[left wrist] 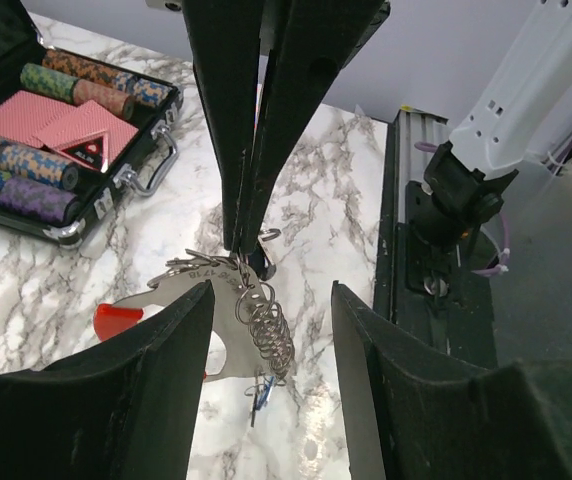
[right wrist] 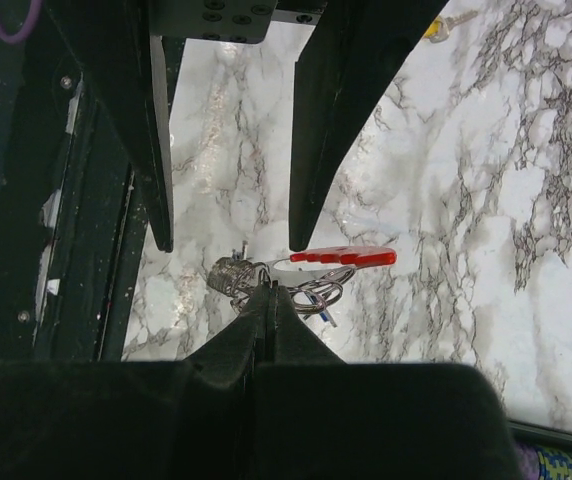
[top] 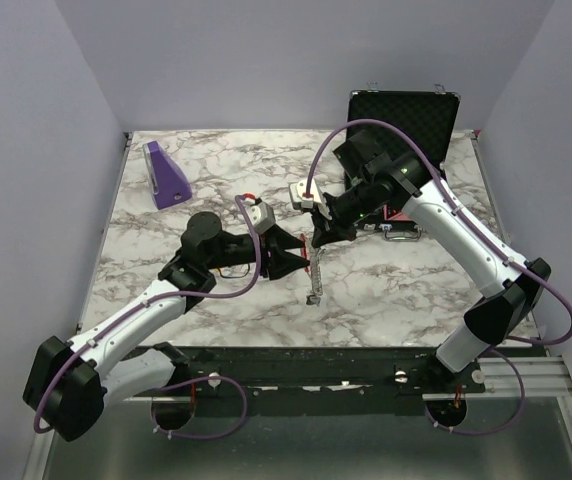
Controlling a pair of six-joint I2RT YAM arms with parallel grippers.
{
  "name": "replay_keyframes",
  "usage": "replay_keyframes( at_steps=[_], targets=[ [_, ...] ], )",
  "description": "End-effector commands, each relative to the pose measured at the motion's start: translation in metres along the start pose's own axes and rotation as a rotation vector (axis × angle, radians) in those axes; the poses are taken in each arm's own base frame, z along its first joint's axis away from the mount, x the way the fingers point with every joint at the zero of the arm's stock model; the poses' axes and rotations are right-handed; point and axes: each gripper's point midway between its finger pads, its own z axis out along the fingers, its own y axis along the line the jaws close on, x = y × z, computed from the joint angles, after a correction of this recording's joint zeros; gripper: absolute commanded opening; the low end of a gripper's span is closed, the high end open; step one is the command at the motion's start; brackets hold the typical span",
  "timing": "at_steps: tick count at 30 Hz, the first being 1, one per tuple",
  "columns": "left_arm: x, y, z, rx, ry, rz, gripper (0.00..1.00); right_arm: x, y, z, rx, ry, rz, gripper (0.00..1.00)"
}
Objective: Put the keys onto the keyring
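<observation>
Left wrist view: the closed right tool (left wrist: 239,243) pinches the red-and-silver keyring (left wrist: 206,272), flanked by the open left tool (left wrist: 271,300).

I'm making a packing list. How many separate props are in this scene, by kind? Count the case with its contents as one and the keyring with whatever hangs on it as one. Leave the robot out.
purple wedge block: 1
black case: 1
keyring: 1
yellowish key: 1
Total: 4
</observation>
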Motion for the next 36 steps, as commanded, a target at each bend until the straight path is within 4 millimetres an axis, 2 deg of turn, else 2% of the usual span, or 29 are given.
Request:
replay_keyframes(
  at_steps=[1, 8, 12, 17, 21, 24, 32, 33, 36],
  targets=[
    [-0.012, 0.003, 0.007, -0.002, -0.043, 0.114, 0.58, -0.005, 0.006, -0.002, -0.02, -0.009, -0.006, 0.0],
    [-0.006, 0.008, 0.015, -0.017, -0.003, 0.116, 0.51, -0.007, 0.008, -0.003, -0.022, -0.023, 0.001, 0.0],
    [-0.004, 0.006, 0.018, -0.004, 0.008, 0.114, 0.41, -0.007, 0.009, -0.002, -0.028, -0.026, 0.005, 0.0],
    [-0.002, 0.007, 0.021, 0.002, 0.019, 0.104, 0.33, -0.008, 0.009, -0.001, -0.028, -0.03, 0.011, 0.0],
    [-0.001, 0.005, 0.023, 0.018, 0.032, 0.091, 0.22, -0.007, 0.009, -0.001, -0.03, -0.028, 0.018, 0.0],
    [0.002, 0.005, 0.024, 0.032, 0.055, 0.079, 0.0, -0.006, 0.01, 0.0, -0.035, -0.027, 0.022, 0.0],
    [0.001, 0.007, 0.019, -0.015, 0.033, 0.071, 0.0, -0.009, 0.013, -0.002, -0.031, -0.041, 0.036, 0.0],
    [-0.001, 0.007, 0.018, -0.026, 0.016, 0.068, 0.0, -0.009, 0.014, -0.002, -0.027, -0.046, 0.044, 0.03],
    [-0.005, 0.008, 0.013, -0.059, -0.023, 0.033, 0.0, -0.016, 0.016, -0.006, -0.012, -0.077, 0.065, 0.29]
  ],
)
